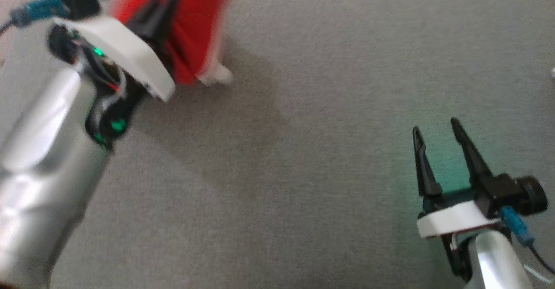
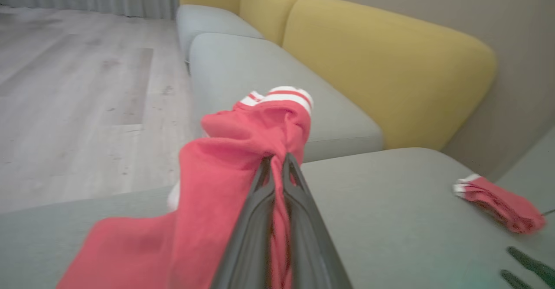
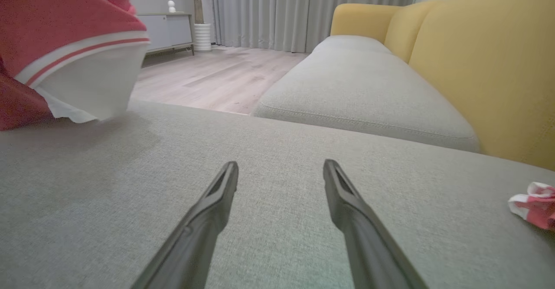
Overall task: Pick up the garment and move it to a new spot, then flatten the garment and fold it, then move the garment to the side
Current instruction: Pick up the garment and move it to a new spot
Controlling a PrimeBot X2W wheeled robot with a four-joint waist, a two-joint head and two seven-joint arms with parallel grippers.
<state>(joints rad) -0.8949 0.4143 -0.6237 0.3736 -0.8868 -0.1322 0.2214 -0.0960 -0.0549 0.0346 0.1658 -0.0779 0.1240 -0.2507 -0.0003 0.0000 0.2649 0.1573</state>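
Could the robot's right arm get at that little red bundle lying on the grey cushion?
Probably yes. The right end effector is open and empty, and only bare cushion lies between it and the bundle, off to one side. Distance is hard to judge.

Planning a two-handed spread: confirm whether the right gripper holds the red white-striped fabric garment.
No: the right gripper stands open, empty, over the grey fabric cushion.

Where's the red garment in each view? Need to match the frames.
Head view: garment top left, blurred, over the grey cushion.
Left wrist view: garment centre to lower left, pinched in the left gripper.
Right wrist view: garment upper left, striped hem lowest.
Shared landmark: the grey cushion; wrist views also share the yellow sofa back.
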